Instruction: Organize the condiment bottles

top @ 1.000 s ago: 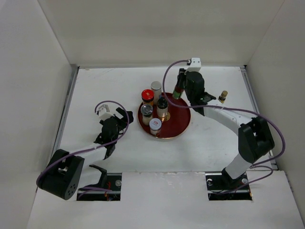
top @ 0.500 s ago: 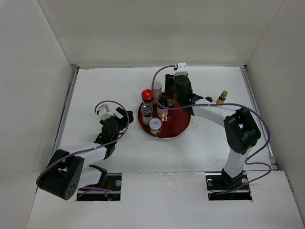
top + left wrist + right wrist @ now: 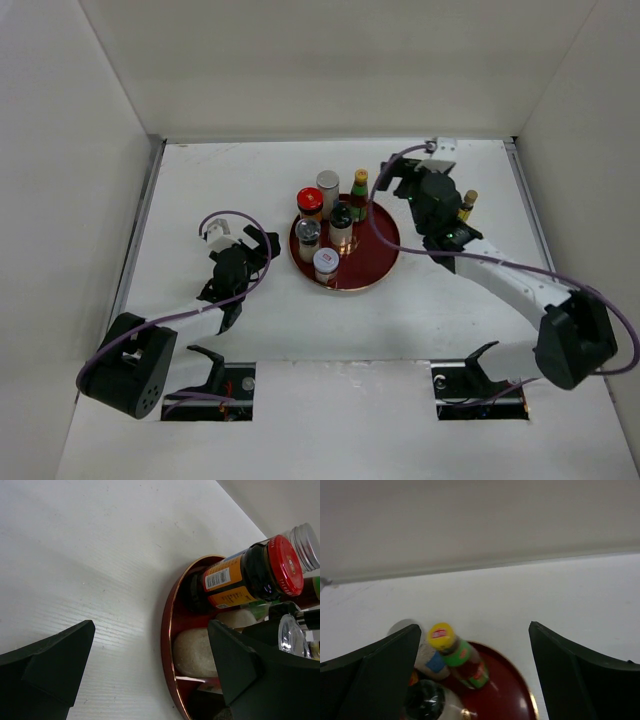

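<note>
The left gripper [image 3: 264, 242], jaws spread wide with nothing between them, sits just left of the round dark-red tray [image 3: 380, 262], with open white table [image 3: 190, 190] running from it to the left wall. Six condiment bottles crowd the tray's left and far side, among them a red-capped dark jar [image 3: 310, 201] and a yellow-capped green-labelled bottle [image 3: 359, 192] at the far rim, while the tray's right half lies bare. The right gripper [image 3: 393, 178] hangs spread and holding nothing just right of that yellow-capped bottle, and a small gold-capped bottle [image 3: 466, 203] stands on the table close beside the right arm, near the right edge.
</note>
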Available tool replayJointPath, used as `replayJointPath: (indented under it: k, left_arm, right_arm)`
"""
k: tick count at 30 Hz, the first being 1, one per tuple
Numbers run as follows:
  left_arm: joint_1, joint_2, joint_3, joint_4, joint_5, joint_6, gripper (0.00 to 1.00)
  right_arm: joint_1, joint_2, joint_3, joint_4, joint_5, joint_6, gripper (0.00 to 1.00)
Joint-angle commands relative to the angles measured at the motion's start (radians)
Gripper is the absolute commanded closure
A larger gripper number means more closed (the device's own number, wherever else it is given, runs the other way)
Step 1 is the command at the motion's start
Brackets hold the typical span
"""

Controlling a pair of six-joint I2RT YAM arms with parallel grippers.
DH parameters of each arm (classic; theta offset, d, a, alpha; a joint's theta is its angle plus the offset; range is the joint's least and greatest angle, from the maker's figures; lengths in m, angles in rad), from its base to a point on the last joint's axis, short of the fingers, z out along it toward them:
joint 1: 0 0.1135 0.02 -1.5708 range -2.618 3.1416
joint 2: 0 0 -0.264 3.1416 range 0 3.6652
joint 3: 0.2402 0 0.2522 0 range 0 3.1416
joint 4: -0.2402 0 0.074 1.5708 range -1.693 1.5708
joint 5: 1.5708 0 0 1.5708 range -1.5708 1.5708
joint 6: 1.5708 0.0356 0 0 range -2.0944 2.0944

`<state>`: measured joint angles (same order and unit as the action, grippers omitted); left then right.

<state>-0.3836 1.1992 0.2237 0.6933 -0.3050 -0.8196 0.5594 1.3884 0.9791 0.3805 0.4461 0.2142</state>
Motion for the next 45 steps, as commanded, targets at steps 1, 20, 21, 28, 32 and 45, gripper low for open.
replayJointPath:
  k: [1, 20, 21, 28, 32, 45]
  left_arm:
    - [-0.007, 0.006, 0.016, 0.058, 0.009, -0.013, 0.00]
    - [-0.011, 0.016, 0.019, 0.057, 0.000, -0.016, 0.00]
    - [-0.010, 0.017, 0.019, 0.057, 0.004, -0.016, 0.00]
    - [-0.008, 0.023, 0.020, 0.057, 0.009, -0.016, 0.01]
    - [-0.008, 0.007, 0.016, 0.057, 0.000, -0.015, 0.01]
    - [-0.007, -0.001, 0.014, 0.051, -0.008, -0.015, 0.01]
  right_arm:
    - [-0.101, -0.054, -0.117, 0.005, 0.127, 0.085, 0.05]
    - [-0.290, 0.181, -0.068, -0.186, 0.089, 0.191, 0.18]
    - [-0.295, 0.192, -0.066, -0.187, 0.082, 0.192, 0.20]
    - [-0.292, 0.169, -0.068, -0.177, 0.092, 0.194, 0.54]
    - [-0.240, 0.072, -0.082, -0.164, 0.140, 0.165, 0.57]
    - [0.024, 0.187, 0.006, -0.074, 0.069, 0.145, 0.55]
